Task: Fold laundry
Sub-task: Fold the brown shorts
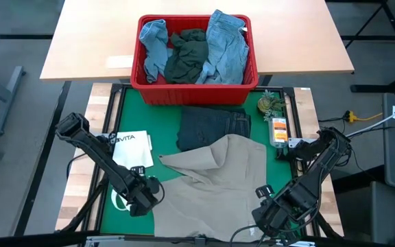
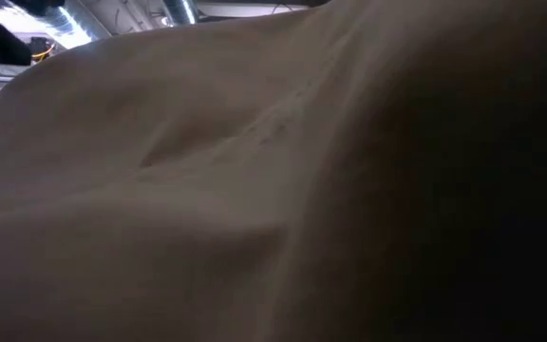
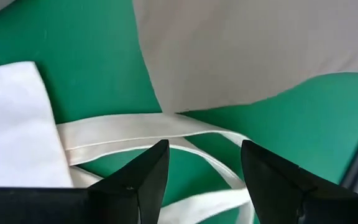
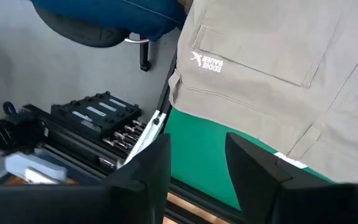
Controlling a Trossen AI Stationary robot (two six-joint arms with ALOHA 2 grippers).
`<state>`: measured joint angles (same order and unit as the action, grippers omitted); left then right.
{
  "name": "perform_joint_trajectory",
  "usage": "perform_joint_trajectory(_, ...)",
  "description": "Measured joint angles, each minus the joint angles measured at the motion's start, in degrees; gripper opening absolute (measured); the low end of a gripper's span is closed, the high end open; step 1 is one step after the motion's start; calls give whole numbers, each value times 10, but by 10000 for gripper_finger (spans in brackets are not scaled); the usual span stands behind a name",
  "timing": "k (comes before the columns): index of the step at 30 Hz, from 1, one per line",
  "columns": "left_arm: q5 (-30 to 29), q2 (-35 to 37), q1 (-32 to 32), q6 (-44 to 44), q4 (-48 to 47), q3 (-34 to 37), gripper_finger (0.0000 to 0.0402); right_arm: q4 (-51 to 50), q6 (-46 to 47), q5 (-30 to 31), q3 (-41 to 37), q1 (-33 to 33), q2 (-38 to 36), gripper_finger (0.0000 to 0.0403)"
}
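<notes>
A beige piece of laundry [image 1: 214, 189] lies spread on the green mat [image 1: 125, 103], its far part folded over into a point. It fills the low view [image 2: 207, 190]. Beyond it lie folded dark navy jeans [image 1: 214, 127]. More laundry, light blue [image 1: 225, 44] and dark green-grey [image 1: 187, 55], is piled in a red basket [image 1: 194, 86]. My left gripper [image 3: 204, 146] is open, pointing down over the white tote bag's loop handles [image 3: 129, 127], beside the beige piece's left edge [image 3: 241, 50]. My right gripper [image 4: 197, 137] is open above the mat at the beige piece's near right corner [image 4: 272, 50].
The white tote bag [image 1: 132, 147] lies on the mat's left side. A small green plant [image 1: 271, 104] and an orange-labelled item [image 1: 278, 130] sit at the mat's right edge. A wooden table [image 1: 88, 41] stands behind the basket. A tool rack [image 4: 98, 118] lies off the near edge.
</notes>
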<state>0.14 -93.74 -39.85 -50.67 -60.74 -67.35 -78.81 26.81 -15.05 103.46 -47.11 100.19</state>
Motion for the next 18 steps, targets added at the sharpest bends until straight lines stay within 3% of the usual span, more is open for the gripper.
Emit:
perform_joint_trajectory(7,-56,53,45,48,74,0,194,-74,-100,53,0,24,-1,154)
perform_joint_trajectory(14,-104,59,133,244,250,0,194,-113,-223,112,0,71,-10,154)
perform_joint_trajectory(18,-95,44,192,371,367,-1,194,-112,-278,134,0,91,-26,154)
